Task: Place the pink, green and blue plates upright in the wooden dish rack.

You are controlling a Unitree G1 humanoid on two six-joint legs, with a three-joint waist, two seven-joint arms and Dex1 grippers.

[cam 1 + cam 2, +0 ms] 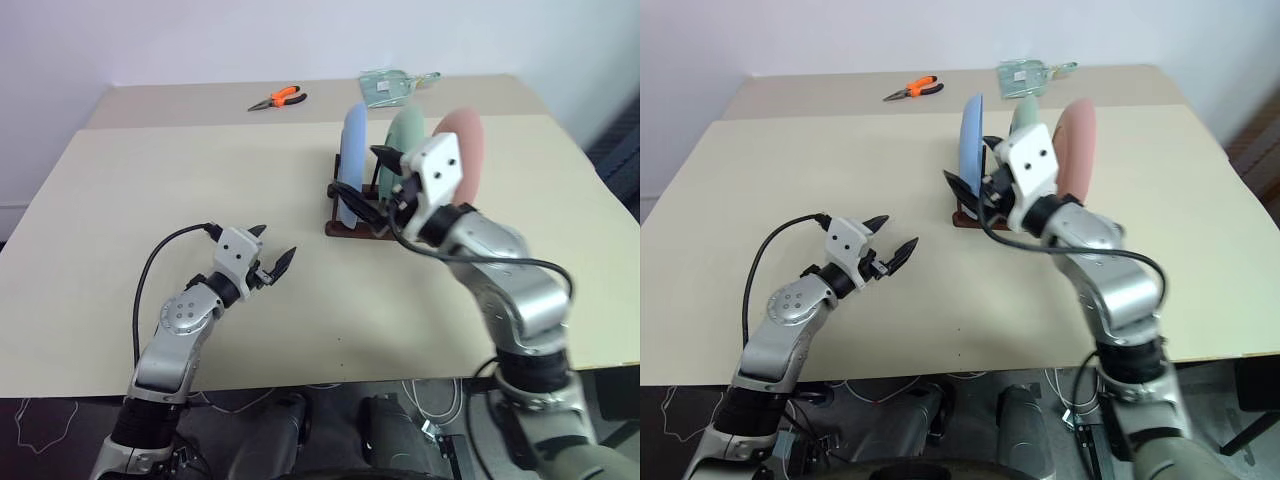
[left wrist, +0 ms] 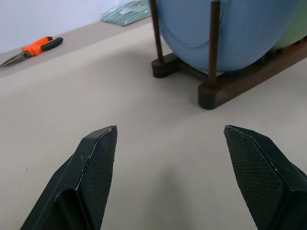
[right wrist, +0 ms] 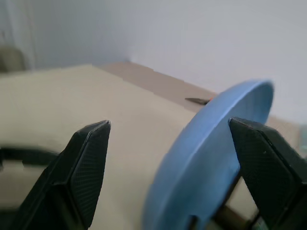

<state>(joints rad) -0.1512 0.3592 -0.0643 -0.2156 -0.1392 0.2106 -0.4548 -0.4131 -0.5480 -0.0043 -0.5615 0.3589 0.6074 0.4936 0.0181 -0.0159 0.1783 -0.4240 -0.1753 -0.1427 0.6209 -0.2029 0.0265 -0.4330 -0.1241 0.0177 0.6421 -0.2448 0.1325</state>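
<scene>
1. The wooden dish rack (image 1: 352, 222) sits on the counter (image 1: 150, 180), at about 1 o'clock from the middle of it.
2. Three plates stand on their edges in the rack. The blue plate (image 1: 353, 165) is on the left, the green plate (image 1: 407, 140) is in the middle, and the pink plate (image 1: 468, 150) is on the right.
3. So all three plates look to be in place, and the job seems about done.
4. The right pincer (image 3: 170, 167) has its fingers spread wide. It hangs just by the rim of the blue plate and holds nothing.
5. The left pincer (image 1: 272, 263) is spread wide too and holds nothing. It floats over the bare counter at about 8 o'clock from the rack, well apart from it.
6. The plates look thin, hard and smooth, so I think they are light and stiff, and a bit slippery.
7. I cannot tell if they are plastic or china. If china, a bump could chip them.
8. The best place to hold one is the top rim, with one finger on each flat side.
9. The rack looks small and light. A push on a plate could slide the whole rack or tip a plate over.
10. Orange pliers (image 1: 277, 98) and a clear bag (image 1: 392, 85) lie at 12 o'clock, far back on the counter.
</scene>
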